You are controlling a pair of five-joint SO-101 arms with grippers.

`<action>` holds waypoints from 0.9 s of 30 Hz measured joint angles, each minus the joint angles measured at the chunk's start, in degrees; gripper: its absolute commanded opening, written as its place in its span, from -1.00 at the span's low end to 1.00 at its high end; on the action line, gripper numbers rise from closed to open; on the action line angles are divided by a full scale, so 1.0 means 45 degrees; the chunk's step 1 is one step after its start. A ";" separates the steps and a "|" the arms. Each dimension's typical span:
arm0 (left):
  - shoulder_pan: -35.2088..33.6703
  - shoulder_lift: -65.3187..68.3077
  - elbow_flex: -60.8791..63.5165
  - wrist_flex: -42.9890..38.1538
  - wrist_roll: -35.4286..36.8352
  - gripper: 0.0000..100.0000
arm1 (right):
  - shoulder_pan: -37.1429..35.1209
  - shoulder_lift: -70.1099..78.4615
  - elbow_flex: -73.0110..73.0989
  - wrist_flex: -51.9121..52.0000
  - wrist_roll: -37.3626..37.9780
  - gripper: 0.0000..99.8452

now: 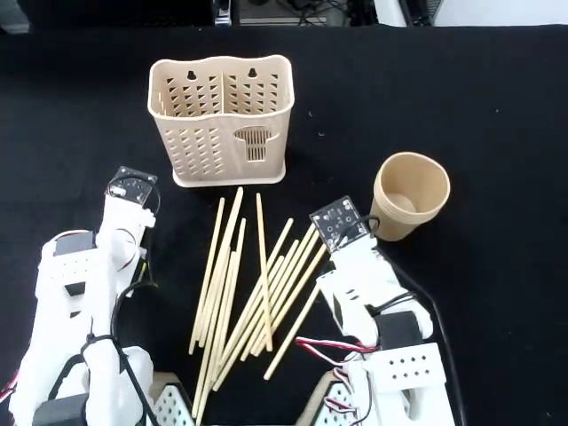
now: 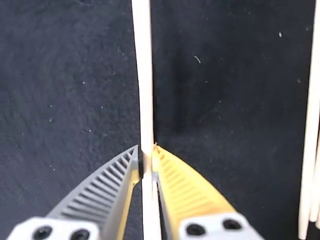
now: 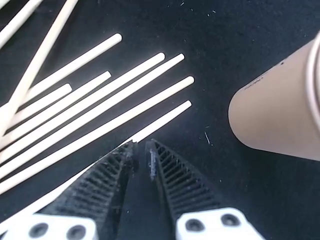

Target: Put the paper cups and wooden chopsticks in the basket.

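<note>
From the high view, a beige, perforated plastic basket [image 1: 222,164] stands upright at the far middle of the black cloth-covered table [image 1: 497,106]. A tan paper cup [image 1: 410,195] stands mouth up, well to the right of the basket and apart from it. A loose fan of pale wooden chopsticks [image 1: 263,275] lies flat on the cloth in front of the basket, some crossing one another, none touching it. The white left arm [image 1: 84,293] sits left of the fan. The white right arm [image 1: 368,284] sits right of it, its wrist just beside the cup.

In the left wrist view, the left gripper [image 2: 147,151], with one grey finger and one yellow, is pinched onto a single wooden chopstick [image 2: 142,75]. The stick runs straight out between the tips, over the cloth; other sticks [image 2: 311,150] lie off to one side.

In the right wrist view, the right gripper [image 3: 141,150] has black fingers drawn almost together, with a thin slit between them and nothing in it. The nearest stick [image 3: 160,117] passes just beside one fingertip, though contact cannot be told; further sticks [image 3: 100,95] lie alongside. The cup's side wall [image 3: 280,115] is near, clear of the fingers.
</note>
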 measured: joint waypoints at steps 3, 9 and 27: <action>0.0000 0.0000 0.0000 0.0000 -0.0195 -0.69 | 0.0000 0.0000 0.0000 0.0000 0.0000 -0.90; 0.0000 0.0000 0.0215 -0.0332 -0.0215 -0.69 | 0.0000 0.0000 0.0000 0.0000 0.0000 -0.90; -0.0059 0.3516 -0.0410 -0.1602 -0.0215 -0.77 | 0.0000 0.0000 0.0000 0.0000 0.0000 -0.90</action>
